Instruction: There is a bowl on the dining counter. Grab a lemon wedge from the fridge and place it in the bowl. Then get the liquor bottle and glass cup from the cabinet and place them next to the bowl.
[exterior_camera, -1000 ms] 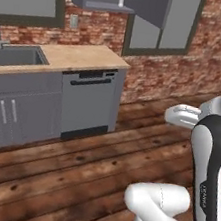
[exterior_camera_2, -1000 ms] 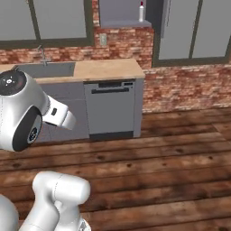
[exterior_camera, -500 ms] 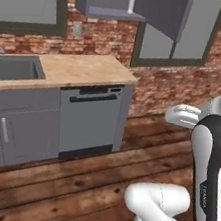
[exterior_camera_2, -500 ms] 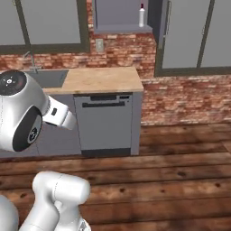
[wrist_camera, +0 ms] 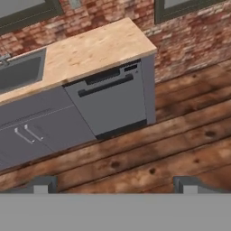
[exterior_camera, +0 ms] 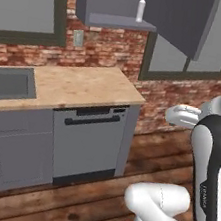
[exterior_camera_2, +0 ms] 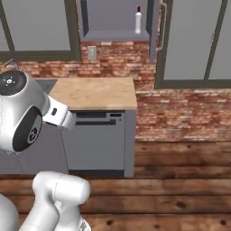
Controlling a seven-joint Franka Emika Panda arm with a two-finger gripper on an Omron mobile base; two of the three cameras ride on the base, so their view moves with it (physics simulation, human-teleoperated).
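Tool [wrist_camera: 115,184] agape, fingertips half cropped

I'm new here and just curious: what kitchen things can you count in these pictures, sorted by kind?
Bottle: 1
Open wall cabinet: 1
Sink: 1
Dishwasher: 1
Worktop: 1
Wall socket: 1
Total: 6

You can see the liquor bottle [exterior_camera: 141,9] at the cabinet shelf's [exterior_camera: 121,22] right end, its red cap just below the picture's top edge; the sink [exterior_camera: 5,83] runs off the left edge.
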